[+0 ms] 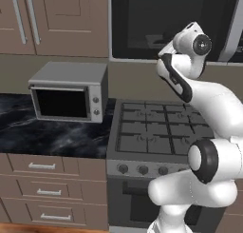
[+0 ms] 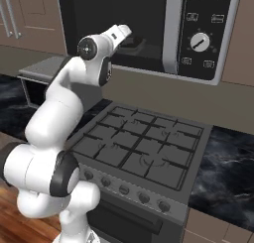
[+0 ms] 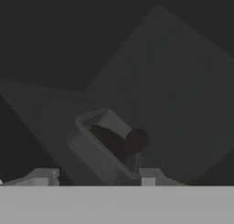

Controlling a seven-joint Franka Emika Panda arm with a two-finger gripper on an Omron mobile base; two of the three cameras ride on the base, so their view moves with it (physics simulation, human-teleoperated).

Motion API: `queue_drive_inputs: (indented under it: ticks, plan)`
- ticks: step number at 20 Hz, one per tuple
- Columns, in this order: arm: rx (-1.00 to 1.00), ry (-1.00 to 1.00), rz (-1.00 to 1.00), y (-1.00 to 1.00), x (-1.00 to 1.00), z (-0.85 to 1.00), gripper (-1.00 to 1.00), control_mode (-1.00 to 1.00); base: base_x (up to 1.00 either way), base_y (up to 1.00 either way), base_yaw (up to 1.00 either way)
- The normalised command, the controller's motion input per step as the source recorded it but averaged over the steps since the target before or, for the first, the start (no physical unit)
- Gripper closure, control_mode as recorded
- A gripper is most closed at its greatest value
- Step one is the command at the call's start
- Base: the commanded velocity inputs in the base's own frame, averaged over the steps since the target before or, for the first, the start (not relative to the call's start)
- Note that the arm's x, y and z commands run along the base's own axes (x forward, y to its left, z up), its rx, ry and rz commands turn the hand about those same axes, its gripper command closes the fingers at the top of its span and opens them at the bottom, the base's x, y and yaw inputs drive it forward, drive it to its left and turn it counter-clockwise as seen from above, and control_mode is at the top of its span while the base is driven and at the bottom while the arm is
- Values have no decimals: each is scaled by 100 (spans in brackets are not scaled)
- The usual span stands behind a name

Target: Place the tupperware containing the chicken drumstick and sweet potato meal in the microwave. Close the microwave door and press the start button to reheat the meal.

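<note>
Tupperware [image 3: 103, 147] sits low in the centre of the hand view, on the dark floor of the microwave [image 2: 149, 29] cavity, with the reddish-brown chicken drumstick [image 3: 136, 140] poking over its right rim and a darker mass of food beside it. I read the step as setting the container down inside the cavity, or just letting go of it. The gripper [image 3: 98, 176] shows as two pale fingertips at the bottom edge, one either side of the container's near wall; I cannot tell whether they press on the wall or stand just clear of it, so I will not call it held or released. In the right base view the arm reaches up into the open cavity at the upper middle of the frame, and the container shows dimly in part beside the hand there. The control panel [image 2: 201, 31] with its round dial stands at the upper right of that view. To do this well I would make sure the container rests flat on the floor and well inside before pulling out, then draw the hand straight back along its own line so a fingertip does not catch the rim and drag the box toward the opening. A tilt here could roll the drumstick out. The stove [image 1: 161, 130] lies directly below.
</note>
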Motion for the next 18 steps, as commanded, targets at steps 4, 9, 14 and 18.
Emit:
queue_drive_inputs:
  ticks: [4, 9, 14, 18]
  plan:
    - [0, 14, 0, -3, 64, 47, -100, -100, 0, 0, 0]
    - [-2, 10, 0, -1, 59, 14, -100, -100, 0, 0, 0]
    - [-14, -2, 0, 11, -19, -1, -100, -100, 0, 0, 0]
    - [-20, -26, 0, 61, -99, -46, -100, -100, 0, 0, 0]
